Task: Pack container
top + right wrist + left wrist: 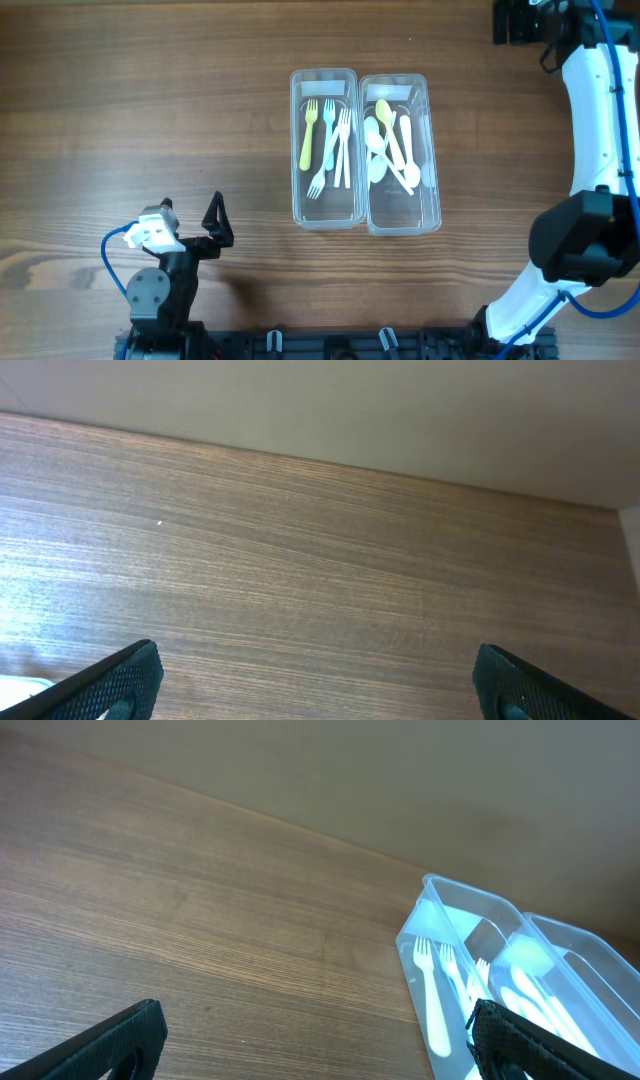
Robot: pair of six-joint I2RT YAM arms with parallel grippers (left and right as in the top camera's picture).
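Observation:
Two clear plastic containers stand side by side at the table's middle. The left container holds several forks, one yellow-green and the others pale. The right container holds several spoons, yellow-green and white. The left wrist view shows both, the left container and the right container, at its right edge. My left gripper is open and empty, low at the front left, its jaws over bare wood. My right gripper is at the far right corner, its jaws open and empty over bare wood.
The wooden table spreads around the containers. The white right arm runs along the right edge. The left arm's base sits at the front left.

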